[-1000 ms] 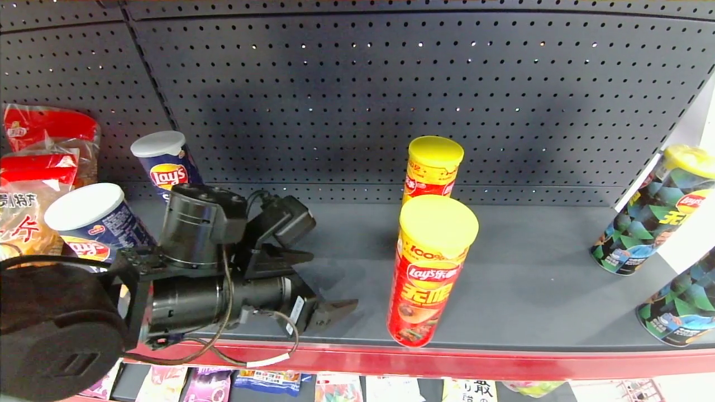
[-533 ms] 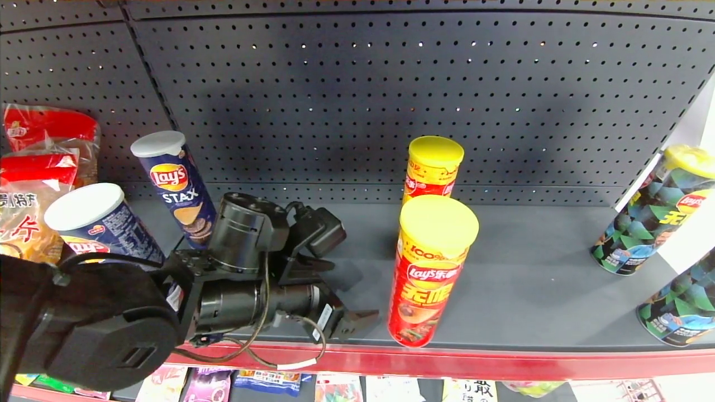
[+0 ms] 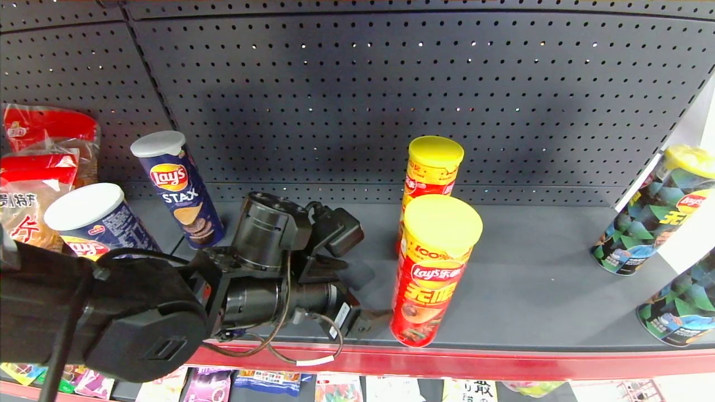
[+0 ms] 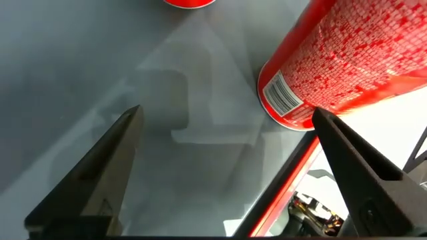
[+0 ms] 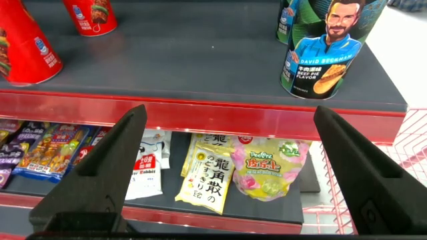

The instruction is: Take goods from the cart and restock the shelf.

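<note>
Head view: left gripper [image 4: 227,113], jaws apart, just beside a yellow-lidded red can [image 3: 429,279] on the grey shelf [image 3: 530,290]; right gripper [image 5: 230,112] likewise spread.

Behind the front red can [image 3: 430,279], a second red can [image 3: 431,167] is half hidden; far to its right a green can [image 3: 678,312] is cut by the frame edge, snack bags [image 3: 33,184] far left likewise.
</note>
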Motion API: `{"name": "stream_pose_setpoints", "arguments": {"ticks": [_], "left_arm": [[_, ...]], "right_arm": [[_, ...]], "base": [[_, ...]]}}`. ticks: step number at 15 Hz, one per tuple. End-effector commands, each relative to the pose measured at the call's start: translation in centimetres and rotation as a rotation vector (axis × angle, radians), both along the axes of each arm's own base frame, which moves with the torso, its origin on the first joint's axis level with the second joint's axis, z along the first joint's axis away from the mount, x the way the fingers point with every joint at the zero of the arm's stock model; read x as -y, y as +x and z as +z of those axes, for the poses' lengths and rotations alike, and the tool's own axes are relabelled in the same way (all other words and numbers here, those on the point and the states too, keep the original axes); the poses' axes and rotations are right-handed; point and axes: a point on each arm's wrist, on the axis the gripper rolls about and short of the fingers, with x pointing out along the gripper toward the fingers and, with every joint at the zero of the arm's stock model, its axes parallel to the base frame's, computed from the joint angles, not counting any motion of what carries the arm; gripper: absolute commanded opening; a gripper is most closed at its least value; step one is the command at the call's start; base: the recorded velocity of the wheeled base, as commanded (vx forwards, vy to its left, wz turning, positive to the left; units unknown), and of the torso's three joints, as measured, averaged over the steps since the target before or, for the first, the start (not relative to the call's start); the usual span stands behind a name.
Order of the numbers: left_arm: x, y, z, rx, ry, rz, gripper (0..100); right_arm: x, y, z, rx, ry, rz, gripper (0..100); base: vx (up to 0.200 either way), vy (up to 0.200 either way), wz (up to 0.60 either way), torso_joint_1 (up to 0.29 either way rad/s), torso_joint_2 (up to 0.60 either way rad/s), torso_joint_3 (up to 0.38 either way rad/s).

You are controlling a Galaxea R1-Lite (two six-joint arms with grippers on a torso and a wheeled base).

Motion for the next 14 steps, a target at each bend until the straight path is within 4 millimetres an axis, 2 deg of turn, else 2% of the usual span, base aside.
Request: {"name": "stream_pose_setpoints", "arguments": {"ticks": [1,6,8,11,12,14], "left_arm": [[0.0,0.0,0.1,0.002,-0.002,-0.001,100],[-0.3,-0.3,-0.1,-0.007,0.004,0.003,100],[-2.0,-1.2,0.6,0.004,-0.002,0.025,100],[-7.3,-4.9,3.4,0.083,-0.06,0.107,100],[-8.3,-5.6,3.9,0.103,-0.075,0.124,100],[-12.1,-9.4,6.5,0.205,-0.152,0.177,100]], "right_arm": [[0.0,0.0,0.0,0.001,0.0,0.0,100],[0.0,0.0,0.0,0.001,0.0,0.0,100],[0.0,0.0,0.0,0.001,0.001,0.0,100],[0.0,0.0,0.0,0.001,0.0,0.0,100],[0.0,0.0,0.0,0.001,0.0,0.0,100],[0.0,0.0,0.0,0.001,0.0,0.0,100]], "base": [[0.0,0.0,0.0,0.0,0.0,0.0],[0.0,0.0,0.0,0.0,0.0,0.0],[0.0,0.0,0.0,0.0,0.0,0.0],[0.0,0.0,0.0,0.0,0.0,0.0],[0.0,0.0,0.0,0.0,0.0,0.0],[0.0,0.0,0.0,0.0,0.0,0.0]]}}
